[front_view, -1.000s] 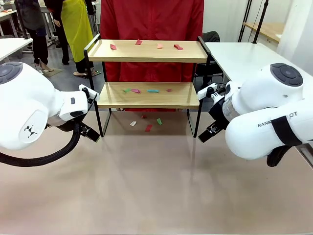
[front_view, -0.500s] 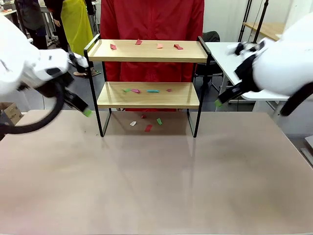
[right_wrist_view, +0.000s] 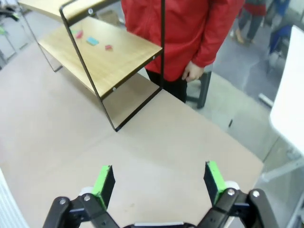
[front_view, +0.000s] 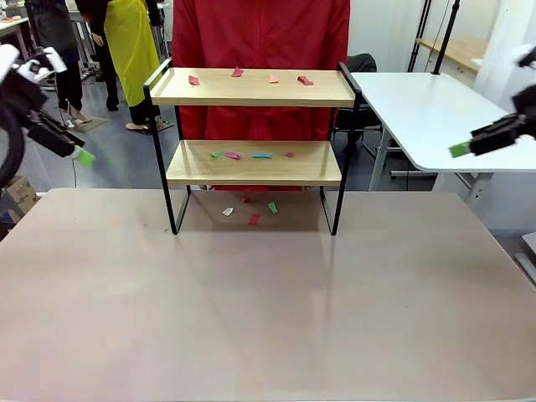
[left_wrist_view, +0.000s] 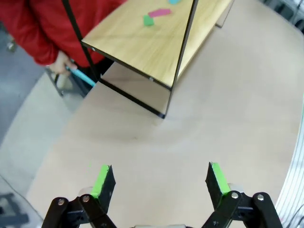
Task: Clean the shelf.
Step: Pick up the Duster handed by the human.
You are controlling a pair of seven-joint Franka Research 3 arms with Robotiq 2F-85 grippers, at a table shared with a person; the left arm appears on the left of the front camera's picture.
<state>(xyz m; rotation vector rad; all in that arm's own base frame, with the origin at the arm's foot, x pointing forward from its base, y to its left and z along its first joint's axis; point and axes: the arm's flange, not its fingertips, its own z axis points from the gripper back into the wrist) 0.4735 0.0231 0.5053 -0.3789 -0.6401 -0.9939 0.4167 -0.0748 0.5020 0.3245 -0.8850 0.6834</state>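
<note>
shelf (front_view: 251, 90): it stands at the far middle of the table (front_view: 268, 318), close in front of a person in a red coat (front_view: 260, 33); it has two wooden boards in a black frame

scraps (front_view: 305, 80): four small coloured bits lie along the top board, four more on the lower one, and a few sit on the table beneath, between the legs

left gripper (front_view: 82, 156): it hangs high at the left edge, well apart from the shelf, with its jaws spread wide and nothing between the green pads (left_wrist_view: 102, 180)

right gripper (front_view: 462, 149): it is out over the right side, equally far from the shelf, with its fingers (right_wrist_view: 213, 179) wide apart and empty

person: one hand (left_wrist_view: 59, 70) hangs low behind the shelf, holding something thin and teal (I can't make out what it is)

step in hand: I'd say the cleaning proper is not yet begun, since every scrap I can see lies untouched and both arms stand clear

next move: it looks to call for one arm to come in over the top board and pinch a flat scrap off the wood, fingertips set low around it; the lower tier probably needs a nearly level reach through the open front, under the top board and clear of the side rails
</note>
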